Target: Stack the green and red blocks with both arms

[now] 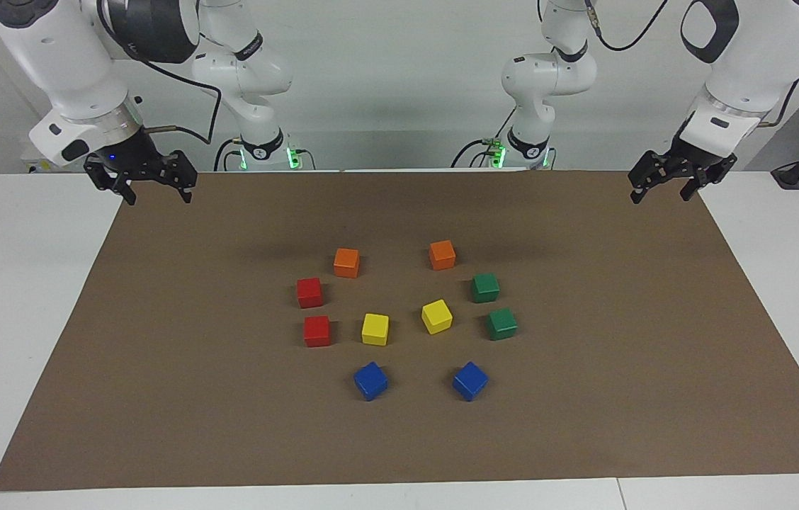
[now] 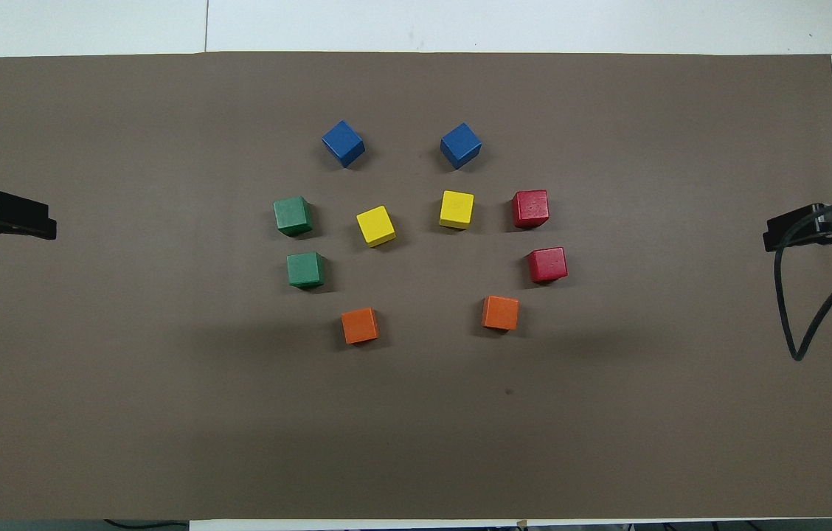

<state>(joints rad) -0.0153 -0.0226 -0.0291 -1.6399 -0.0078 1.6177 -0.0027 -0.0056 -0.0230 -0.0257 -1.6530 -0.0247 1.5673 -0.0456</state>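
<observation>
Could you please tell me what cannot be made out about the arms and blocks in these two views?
- Overhead view: the left gripper and right gripper are cut off by the side edges; only their tips show.
- Both views: the undersides of the green blocks and red blocks are hidden against the brown mat.

A plain white wall [image 1: 399, 85] rises at the robots' end of the white counter [image 1: 10, 297]. A large brown mat [image 1: 584, 397] covers most of the counter, under soft, even light.

Both my claws, left gripper [image 1: 659, 191] and right gripper [image 1: 156, 193], hang spread over the mat's [image 1: 654, 340] sides; blocks unstacked.
</observation>
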